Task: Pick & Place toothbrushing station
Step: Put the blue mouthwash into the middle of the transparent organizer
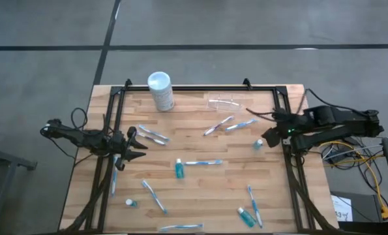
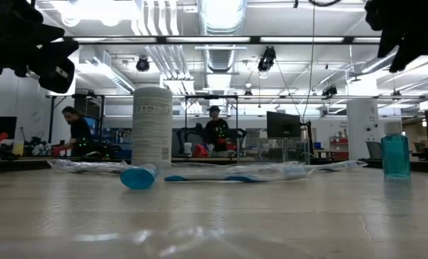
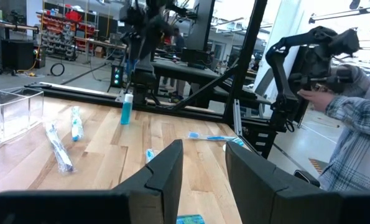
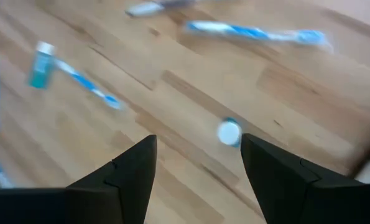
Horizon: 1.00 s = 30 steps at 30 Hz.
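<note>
At the left of the high view your left gripper [image 1: 136, 145] hung partly open and empty over the worktop [image 1: 200, 189]. Upper centre-right lay the toothbrushing station [image 1: 223, 102], untouched; your right gripper [image 1: 267, 139], partly open and empty, looked placed to approach it.

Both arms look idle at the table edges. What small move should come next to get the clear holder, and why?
Probably swing the right gripper toward the clear holder at the table's far edge. It stands open and empty over a small blue bottle and is nearer the holder than the left gripper, which holds nothing.
</note>
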{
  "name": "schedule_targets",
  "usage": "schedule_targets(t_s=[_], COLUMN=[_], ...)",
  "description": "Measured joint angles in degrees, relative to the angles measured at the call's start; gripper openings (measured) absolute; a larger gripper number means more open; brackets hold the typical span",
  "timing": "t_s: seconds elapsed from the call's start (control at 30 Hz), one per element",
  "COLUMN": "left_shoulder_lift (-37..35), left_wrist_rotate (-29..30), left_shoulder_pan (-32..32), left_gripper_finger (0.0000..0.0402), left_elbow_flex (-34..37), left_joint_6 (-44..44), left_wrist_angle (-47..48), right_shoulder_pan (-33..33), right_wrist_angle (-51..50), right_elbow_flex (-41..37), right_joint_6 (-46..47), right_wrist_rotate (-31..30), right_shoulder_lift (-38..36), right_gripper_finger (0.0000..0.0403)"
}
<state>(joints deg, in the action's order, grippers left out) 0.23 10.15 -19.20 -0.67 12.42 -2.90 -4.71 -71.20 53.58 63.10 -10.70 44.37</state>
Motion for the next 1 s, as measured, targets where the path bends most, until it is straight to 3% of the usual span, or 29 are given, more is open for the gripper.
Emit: schedule_targets(t_s=[1.0], left_shoulder_lift=[0.00], left_wrist_rotate=[-0.02], left_shoulder_pan=[0.00], left_gripper_finger=[0.0126], left_elbow_flex=[0.00], left_joint_6=[0.00], left_wrist_angle=[0.00], right_shoulder_pan=[0.11], right_wrist_angle=[-0.67], right_elbow_flex=[-2.76], right_joint_6=[-3.40], right_wrist_rotate=[0.04], right_shoulder_lift=[24.87], right_gripper_finger=[0.0228])
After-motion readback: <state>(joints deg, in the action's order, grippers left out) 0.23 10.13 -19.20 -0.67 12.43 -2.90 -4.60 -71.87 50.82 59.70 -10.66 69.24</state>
